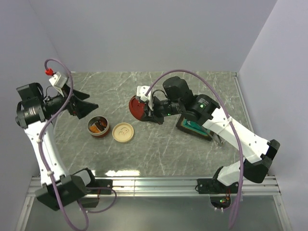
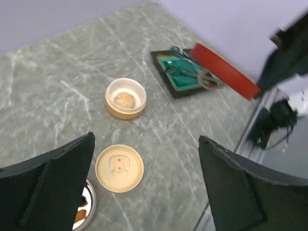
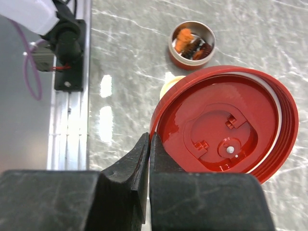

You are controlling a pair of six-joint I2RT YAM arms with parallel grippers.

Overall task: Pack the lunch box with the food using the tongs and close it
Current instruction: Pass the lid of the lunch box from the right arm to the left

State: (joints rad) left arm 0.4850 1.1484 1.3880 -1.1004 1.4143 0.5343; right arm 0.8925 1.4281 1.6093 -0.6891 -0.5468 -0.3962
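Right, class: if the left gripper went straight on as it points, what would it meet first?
The left gripper would probably meet the red lid held by the right gripper; the flat cream lid and the cream cup sit well below. Depth is unclear.

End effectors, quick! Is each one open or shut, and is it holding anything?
Left end effector: open, holding nothing.
Right end effector: closed, pinching the rim of the red lid.

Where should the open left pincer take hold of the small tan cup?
Across the tan cup's round outer wall, left pincer coming down from above: it stands upright, clear of the cream lid, food inside, so straddle the rim.
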